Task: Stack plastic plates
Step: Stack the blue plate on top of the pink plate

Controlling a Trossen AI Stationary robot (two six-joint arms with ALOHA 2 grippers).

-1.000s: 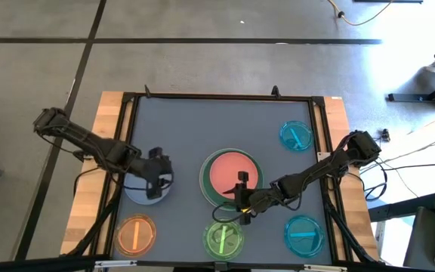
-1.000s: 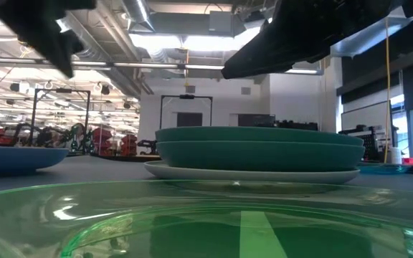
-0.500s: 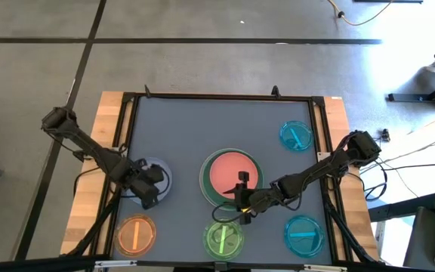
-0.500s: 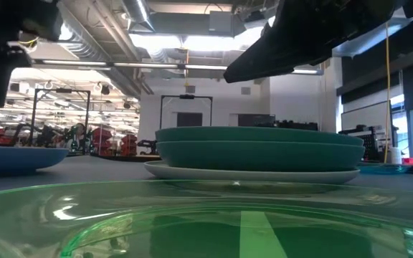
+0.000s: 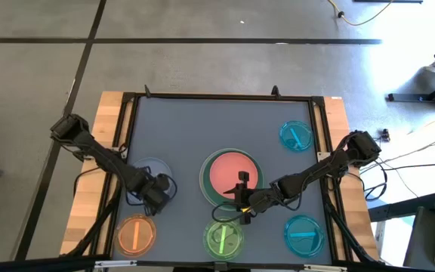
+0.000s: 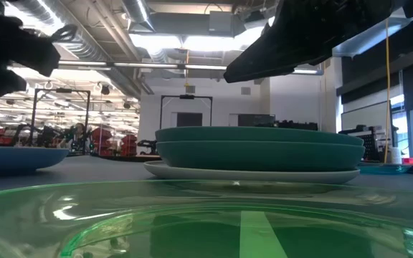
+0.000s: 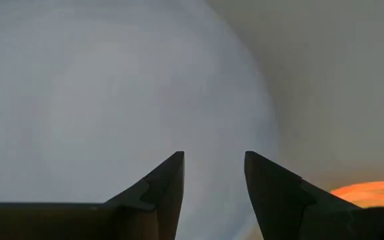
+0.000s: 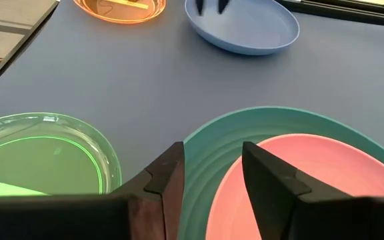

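Observation:
A salmon-pink plate [image 5: 231, 174] tops a stack at the table's middle. In the low view the stack shows two green plates [image 6: 260, 154] on a cream-white one [image 6: 253, 173]. My right gripper [image 8: 213, 160] is open just above the stack's near rim [image 8: 245, 133] and touches nothing. A blue-grey plate [image 5: 143, 172] lies flat at the left. My left gripper [image 7: 213, 167] is open above its near part [image 7: 112, 100], fingers pointing down and apart from it. An orange plate [image 5: 136, 234], a bright green plate [image 5: 225, 239] and two cyan plates [image 5: 302, 234] [image 5: 296, 135] lie singly on the mat.
The grey mat [image 5: 195, 128] has a raised black frame [image 5: 217, 96] and wooden strips on both sides. The bright green plate [image 6: 192, 222] lies right in front of the low camera. There is open mat at the far left and far middle.
My left gripper has gone a little toward the table's near edge, from over the middle of the blue-grey plate to over its near part. The plates have stayed where they were.

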